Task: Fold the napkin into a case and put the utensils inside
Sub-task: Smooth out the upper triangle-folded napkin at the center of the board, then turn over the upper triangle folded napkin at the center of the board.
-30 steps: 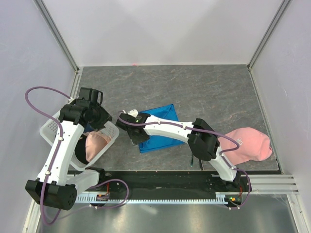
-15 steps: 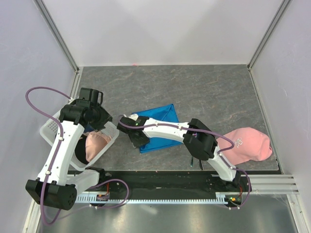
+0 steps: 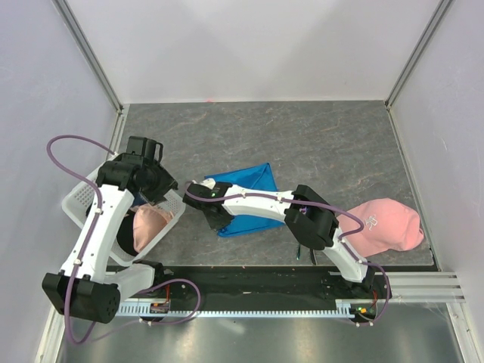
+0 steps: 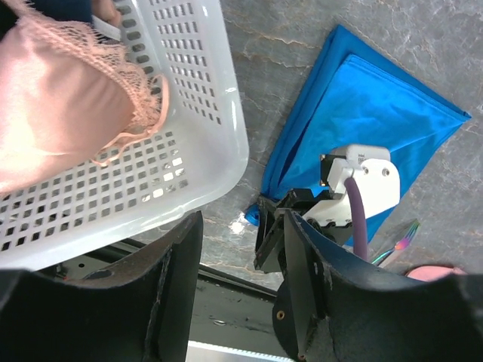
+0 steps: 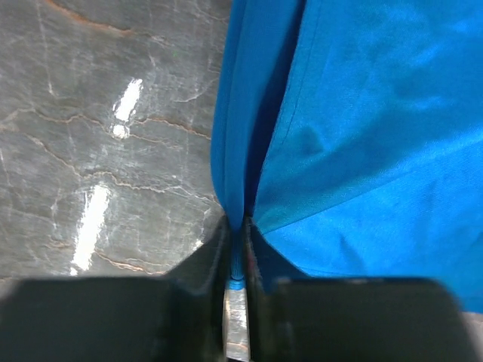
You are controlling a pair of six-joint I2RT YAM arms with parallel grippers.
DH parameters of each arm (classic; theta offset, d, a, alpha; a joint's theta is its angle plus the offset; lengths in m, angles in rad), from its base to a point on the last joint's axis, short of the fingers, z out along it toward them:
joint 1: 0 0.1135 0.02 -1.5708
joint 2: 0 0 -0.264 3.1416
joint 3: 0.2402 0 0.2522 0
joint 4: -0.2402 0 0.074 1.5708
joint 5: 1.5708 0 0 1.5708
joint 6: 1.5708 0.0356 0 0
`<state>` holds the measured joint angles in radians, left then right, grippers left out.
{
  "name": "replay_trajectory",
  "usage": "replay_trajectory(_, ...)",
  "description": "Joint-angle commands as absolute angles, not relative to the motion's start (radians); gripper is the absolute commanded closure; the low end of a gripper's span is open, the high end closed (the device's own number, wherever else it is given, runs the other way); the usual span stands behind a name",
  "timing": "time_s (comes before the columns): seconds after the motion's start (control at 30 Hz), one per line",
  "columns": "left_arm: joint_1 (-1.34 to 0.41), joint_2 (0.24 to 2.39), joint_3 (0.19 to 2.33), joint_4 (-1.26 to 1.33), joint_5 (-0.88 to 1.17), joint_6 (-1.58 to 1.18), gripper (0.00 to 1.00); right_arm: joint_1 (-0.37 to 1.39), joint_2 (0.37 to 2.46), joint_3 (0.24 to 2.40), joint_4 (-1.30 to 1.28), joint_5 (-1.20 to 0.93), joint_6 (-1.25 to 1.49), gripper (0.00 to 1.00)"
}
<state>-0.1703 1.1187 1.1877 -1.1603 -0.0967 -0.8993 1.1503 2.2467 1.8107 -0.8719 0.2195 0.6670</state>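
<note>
Folding step: right hand [image 5: 237,253] pinched shut on napkin [image 5: 355,136] edge, lower centre of frame; left hand [image 4: 238,286] open, empty. Next: carry edge across evenly.

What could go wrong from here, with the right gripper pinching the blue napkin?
The right gripper is clamped on just a thin edge of the napkin, so the cloth might slip free on a pull. It may hold only some layers, and the fold could come apart. The fork lies close to the napkin's edge; dragging might sweep it away.
</note>
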Motion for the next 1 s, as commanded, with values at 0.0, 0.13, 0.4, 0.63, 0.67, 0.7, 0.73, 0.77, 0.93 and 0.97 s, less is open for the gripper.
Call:
replay_trajectory(0.0, -0.172, 1.178, 1.169, -1.068, -0.005, -0.829, 0.44, 1.16, 2.238, 1.75, -0.857, 0.21, 0.657, 0.96)
replay_trajectory(0.13, -0.172, 1.278, 1.161, -0.982, 0.153, -0.704, 0.38, 1.146, 2.133, 1.7, -0.85, 0.193, 0.632, 1.0)
replay_trajectory(0.4, -0.192, 1.518, 1.181, -0.812, 0.37, -0.676, 0.32, 1.068, 1.933, 1.527, -0.756, 0.104, 0.604, 1.0)
replay_trajectory(0.63, -0.31, 1.735, 1.265, -0.807, 0.258, -0.699, 0.31, 1.017, 1.879, 1.488, -0.742, 0.08, 0.595, 1.0)
replay_trajectory(0.67, -0.32, 1.752, 1.279, -0.808, 0.246, -0.709, 0.31, 1.011, 1.878, 1.486, -0.739, 0.077, 0.594, 1.0)
replay_trajectory(0.7, -0.34, 1.765, 1.285, -0.805, 0.232, -0.724, 0.31, 1.003, 1.878, 1.488, -0.738, 0.071, 0.592, 1.0)
replay_trajectory(0.73, -0.348, 1.779, 1.292, -0.801, 0.201, -0.726, 0.31, 1.0, 1.876, 1.488, -0.736, 0.063, 0.592, 1.0)
replay_trajectory(0.77, -0.357, 1.796, 1.302, -0.79, 0.19, -0.729, 0.31, 0.999, 1.878, 1.493, -0.733, 0.058, 0.589, 1.0)
replay_trajectory(0.93, -0.357, 1.847, 1.327, -0.775, 0.135, -0.736, 0.31, 0.997, 1.881, 1.502, -0.727, 0.048, 0.591, 1.0)
replay_trajectory(0.97, -0.357, 1.87, 1.33, -0.775, 0.132, -0.738, 0.31, 0.997, 1.878, 1.5, -0.726, 0.049, 0.592, 1.0)
